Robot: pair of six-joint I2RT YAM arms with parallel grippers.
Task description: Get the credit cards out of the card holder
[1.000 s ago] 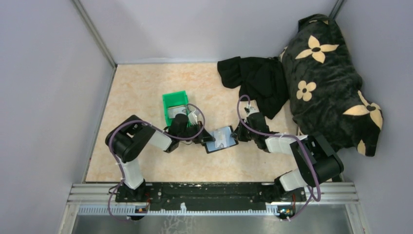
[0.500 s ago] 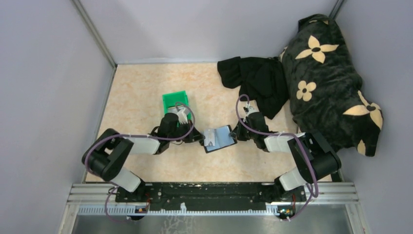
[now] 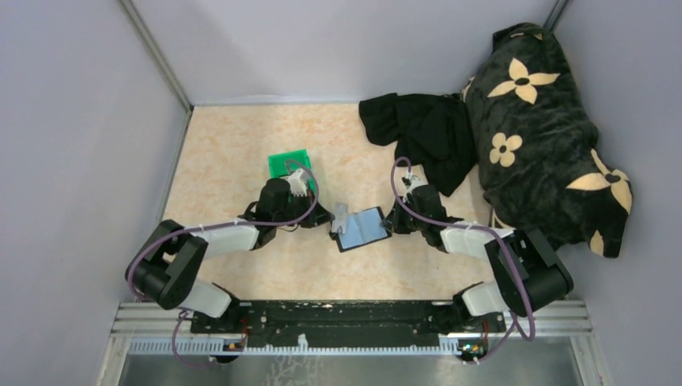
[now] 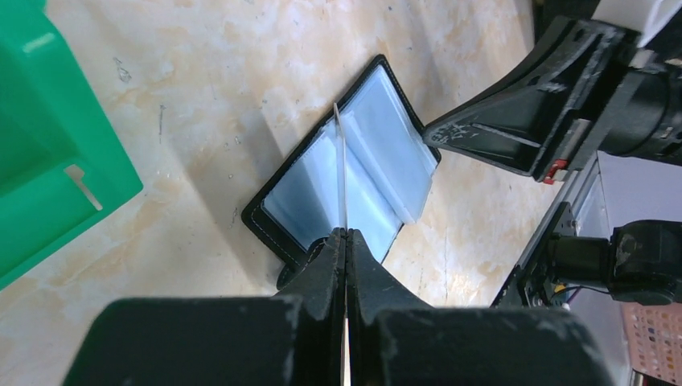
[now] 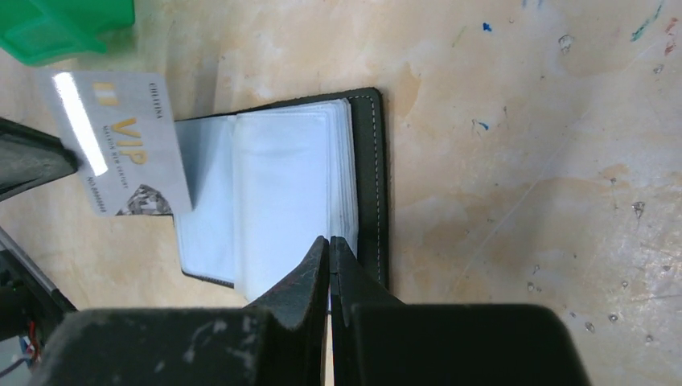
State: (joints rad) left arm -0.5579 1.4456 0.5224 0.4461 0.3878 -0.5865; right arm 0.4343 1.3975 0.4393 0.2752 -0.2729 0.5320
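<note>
A: Grip at the left gripper: what is held?

B: A pale card with gold "VIP" lettering is pinched by one long edge between the closed fingers. From that wrist it is seen edge-on, standing straight out ahead of the tips and over the open card holder.

A: Is the card clear of the holder?

B: Most of it is shown outside, on the left gripper's side. Whether its far corner is tucked under a sleeve cannot be told.

A: And the right gripper?

B: Its fingers are closed together, and the tips are set at the nearest edge of the holder's clear sleeves. Whether a sleeve is pinched or only pressed cannot be told.

A: Where is the holder laid?

B: It is spread flat on the table, pages up, directly between the two sets of fingertips. A green bin is seen just to the left of the left gripper, apart from the holder.
</note>
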